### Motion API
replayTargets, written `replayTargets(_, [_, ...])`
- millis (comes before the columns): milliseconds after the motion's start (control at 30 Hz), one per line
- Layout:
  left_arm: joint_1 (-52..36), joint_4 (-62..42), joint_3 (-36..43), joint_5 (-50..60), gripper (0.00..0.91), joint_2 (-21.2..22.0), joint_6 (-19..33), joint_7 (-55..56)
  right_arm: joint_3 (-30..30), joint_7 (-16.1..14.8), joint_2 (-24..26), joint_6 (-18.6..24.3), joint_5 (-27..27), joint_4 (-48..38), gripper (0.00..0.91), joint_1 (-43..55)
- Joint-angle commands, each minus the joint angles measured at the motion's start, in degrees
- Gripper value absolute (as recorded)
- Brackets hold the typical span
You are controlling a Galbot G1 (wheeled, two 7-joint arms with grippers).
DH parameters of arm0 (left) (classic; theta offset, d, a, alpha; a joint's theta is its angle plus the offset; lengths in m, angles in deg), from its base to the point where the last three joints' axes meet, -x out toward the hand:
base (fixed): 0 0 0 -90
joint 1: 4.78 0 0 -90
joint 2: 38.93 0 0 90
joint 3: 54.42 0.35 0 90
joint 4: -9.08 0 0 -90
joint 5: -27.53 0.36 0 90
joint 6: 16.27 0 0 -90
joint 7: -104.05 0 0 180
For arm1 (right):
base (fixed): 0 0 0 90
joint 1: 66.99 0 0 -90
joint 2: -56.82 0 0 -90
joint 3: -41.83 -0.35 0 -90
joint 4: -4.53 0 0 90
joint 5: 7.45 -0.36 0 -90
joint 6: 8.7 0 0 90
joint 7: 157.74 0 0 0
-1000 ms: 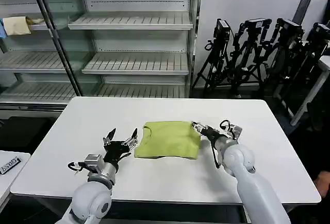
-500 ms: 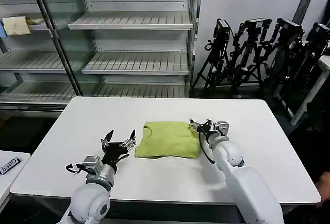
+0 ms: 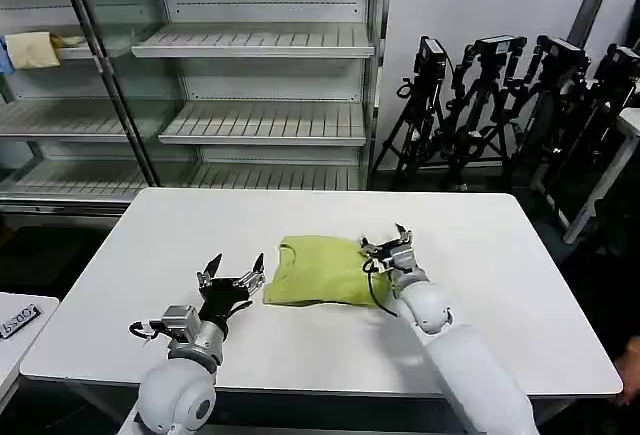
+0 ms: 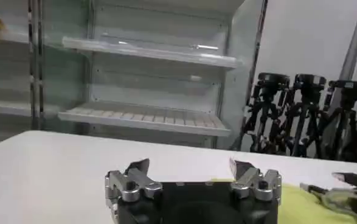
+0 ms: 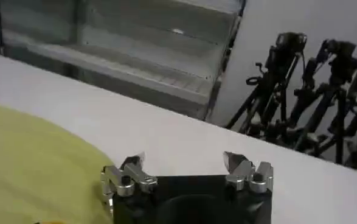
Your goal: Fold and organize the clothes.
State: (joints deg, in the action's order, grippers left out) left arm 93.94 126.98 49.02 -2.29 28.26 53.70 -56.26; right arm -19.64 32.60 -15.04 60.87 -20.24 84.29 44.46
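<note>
On the white table (image 3: 150, 245) before empty shelves (image 3: 265, 45), the folded T-shirt (image 3: 325, 270) lay at centre. The right gripper (image 3: 388, 248), open and empty, had swung onto its right edge, probably to tidy it; the left gripper (image 3: 232, 277) waited open just left.

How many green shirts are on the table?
1. The shirt lies folded mid-table, between the left claw and the right claw at its edge. Another could be hidden inside the fold.

The folded T-shirt (image 3: 325, 271) lies mid-table (image 3: 500, 255), left gripper (image 3: 232, 277) beside its left edge, right gripper (image 3: 388, 245) over its right edge.
</note>
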Motion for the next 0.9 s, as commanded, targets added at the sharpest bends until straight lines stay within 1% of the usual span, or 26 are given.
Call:
replayTargets(33, [0.14, 0.08, -0.15, 0.02, 0.907, -0.22, 0.06, -0.03, 1.93, -0.21, -0.52, 2.26, 11.31, -3.46, 0.907, 0.72])
replayTargets(167, [0.05, 0.08, -0.05, 0.01, 0.907, -0.15, 0.13, -0.02, 1.56, 0.54, -1.02, 4.14, 9.22, -3.34, 0.907, 0.83])
replayTargets(233, [0.01, 0.23, 0.01, -0.06, 0.907, -0.15, 0.21, -0.01, 1.3, 1.2, -1.17, 5.38, 7.35, -2.58, 0.907, 0.72])
replayTargets(267, [0.0, 0.4, 0.03, -0.12, 0.907, -0.17, 0.27, -0.03, 0.94, 1.81, -1.24, 6.87, 6.01, -1.44, 0.907, 0.59])
replayTargets(300, [-0.02, 0.44, 0.03, -0.12, 0.907, -0.18, 0.3, -0.02, 0.79, 2.11, -1.25, 7.25, 5.5, -0.81, 0.907, 0.53])
replayTargets(400, [-0.13, 0.79, -0.05, -0.1, 0.907, -0.39, 0.95, -0.02, -0.59, 3.36, -0.7, 7.52, 1.29, 3.12, 0.907, -0.22])
replayTargets(533, [-0.19, 1.49, -0.13, 0.39, 0.907, -0.82, 1.31, -0.07, -3.32, 4.89, 1.38, 5.86, -4.07, 12.07, 0.907, -2.89])
replayTargets(633, [-0.03, 1.67, -0.1, 2.17, 0.907, -1.07, 1.79, -0.3, -6.42, 6.16, 4.05, 3.96, -7.55, 19.01, 0.907, -6.58])
replayTargets(767, [0.66, 2.4, -0.09, 4.56, 0.907, -1.28, 2.17, -0.63, -11.7, 7.19, 8.35, 0.38, -13.3, 30.57, 0.907, -16.42])
replayTargets(833, [0.95, 2.74, -0.1, 5.48, 0.907, -1.33, 2.29, -0.85, -13.36, 7.15, 9.46, -0.21, -14.68, 34.13, 0.907, -21.06])
replayTargets(867, [1.29, 2.9, -0.09, 6.6, 0.907, -1.32, 2.59, -1.05, -15.91, 6.87, 10.61, -0.4, -15.84, 37.69, 0.907, -26.43])
replayTargets(900, [1.44, 3.05, -0.07, 7.22, 0.907, -1.32, 2.75, -1.22, -16.46, 6.83, 10.78, -0.41, -16.0, 38.39, 0.907, -27.4])
